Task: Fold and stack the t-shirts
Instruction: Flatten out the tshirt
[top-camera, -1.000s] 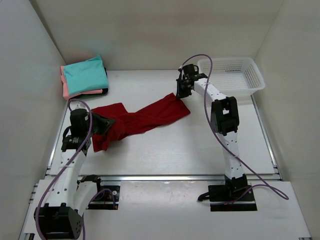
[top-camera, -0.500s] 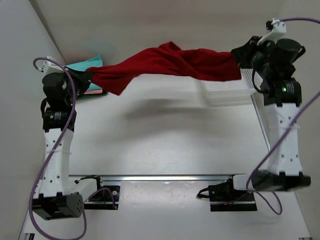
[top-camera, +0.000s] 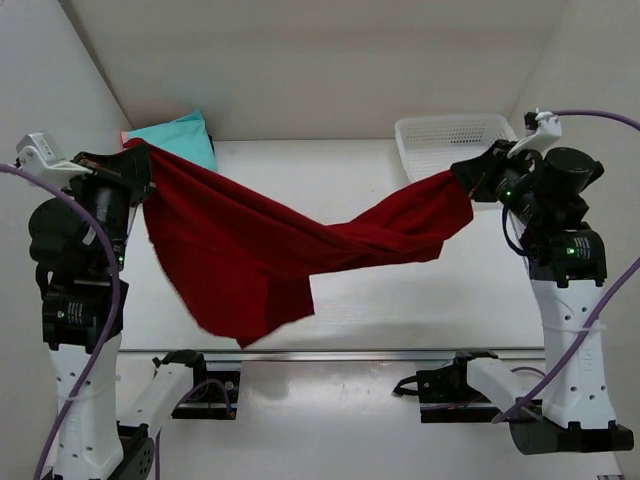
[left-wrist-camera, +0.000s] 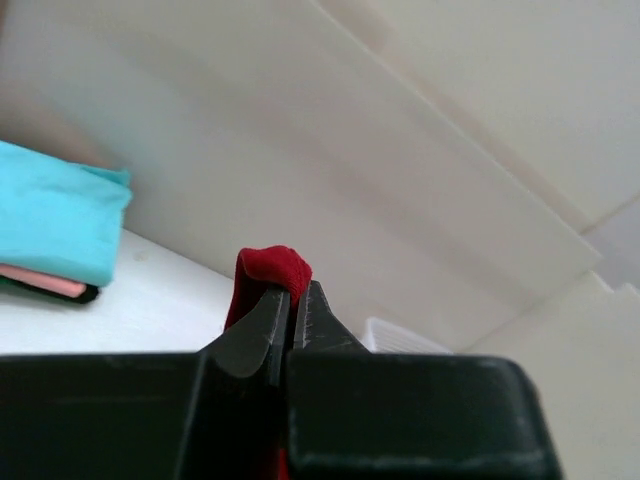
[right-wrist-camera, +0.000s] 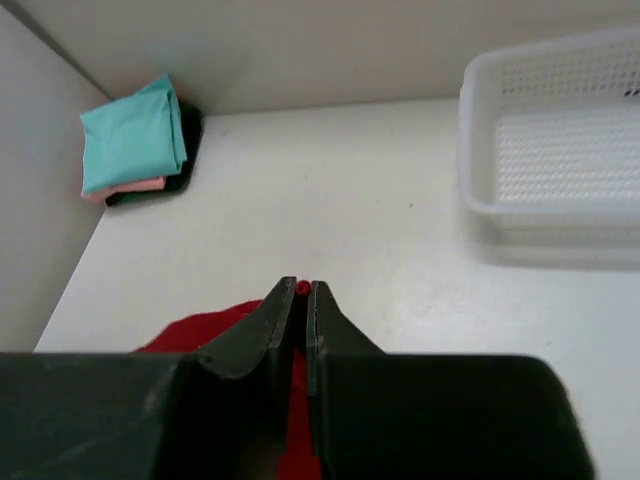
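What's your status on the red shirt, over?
Both shut on dark red cotton t-shirt: left hand, right hand. Shirt raised, hanging slack between them. Behind: folded teal-topped stack back left, white plastic mesh basket back right.

No legible text, no labels, brands, numbers or signs readable
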